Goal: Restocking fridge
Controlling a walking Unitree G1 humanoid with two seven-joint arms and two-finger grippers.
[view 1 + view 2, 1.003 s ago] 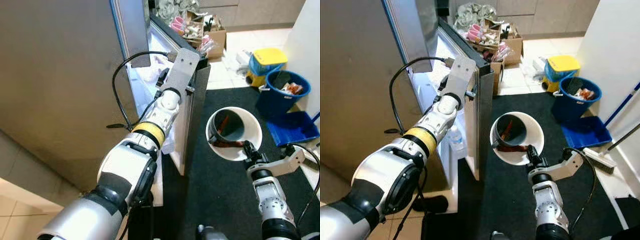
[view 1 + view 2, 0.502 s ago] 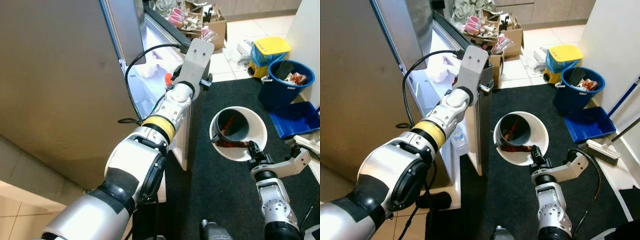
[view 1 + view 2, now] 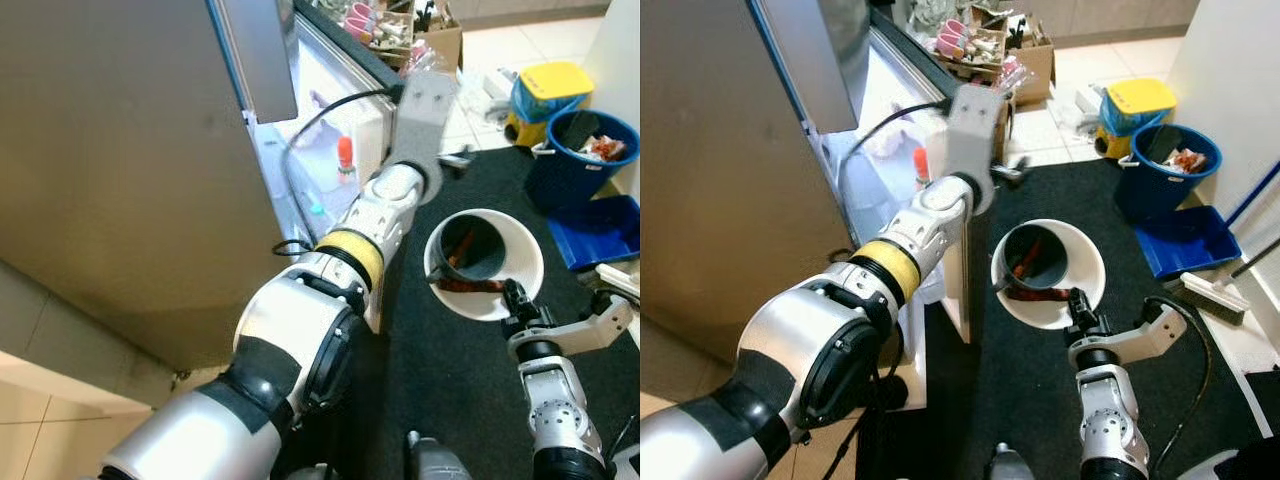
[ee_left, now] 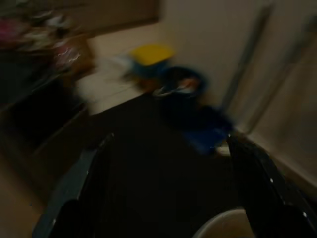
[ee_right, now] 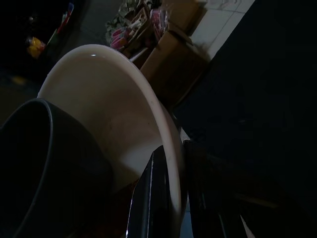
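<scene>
Our right gripper (image 5: 171, 198) pinching the rim of a round white plastic bowl (image 3: 520, 262) holding a dark grey cup (image 3: 470, 247) and reddish-brown pieces, above black mat (image 3: 450, 380), our left gripper (image 4: 163, 188) spread open beside open fridge (image 3: 330, 150).

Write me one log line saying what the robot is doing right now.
left gripper: open, raised by fridge door | right gripper: shut on white bowl rim | bowl holds grey cup | fridge open
</scene>
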